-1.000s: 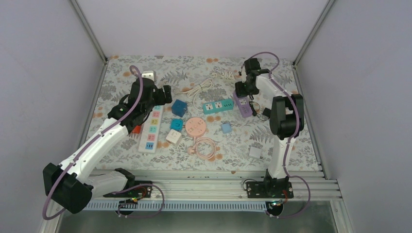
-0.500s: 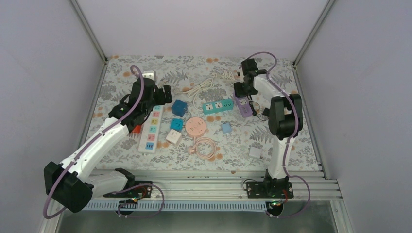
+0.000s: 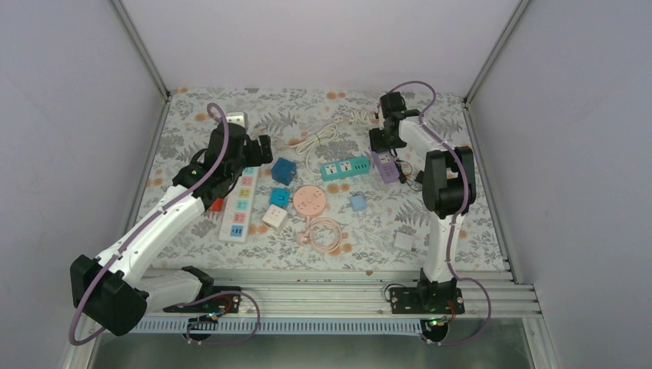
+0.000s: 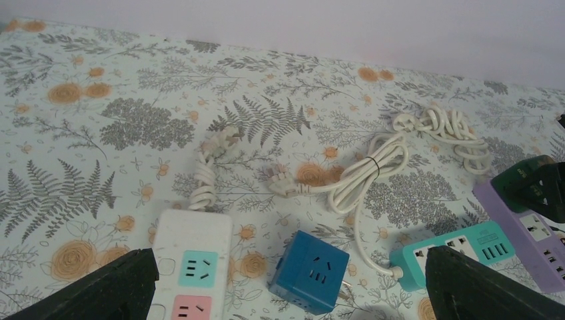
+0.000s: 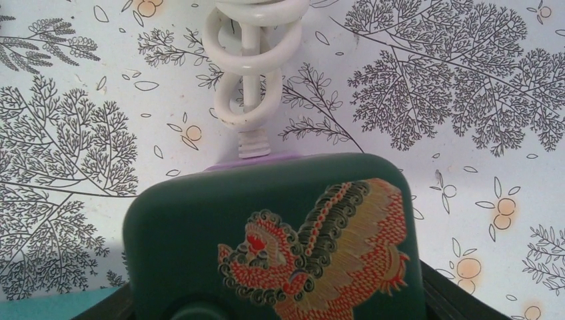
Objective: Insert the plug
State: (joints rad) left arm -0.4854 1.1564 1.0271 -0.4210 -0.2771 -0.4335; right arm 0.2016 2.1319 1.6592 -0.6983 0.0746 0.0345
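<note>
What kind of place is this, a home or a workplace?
Most likely a robot test booth, not a home: plain grey walls enclose it, two arms are bolted to an aluminium rail, and power strips lie on the floral cloth; the right fingers hold a green plug.

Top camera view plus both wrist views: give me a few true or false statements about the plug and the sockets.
1. The right jaws hold a dark green plug with a red-and-gold design. True.
2. The left jaws are shut on the blue cube socket. False: they stand wide open, holding nothing.
3. The teal power strip lies beside the purple power strip. True.
4. The round pink socket sits at the table's far edge. False: it lies mid-table, nearer than the teal strip.
</note>
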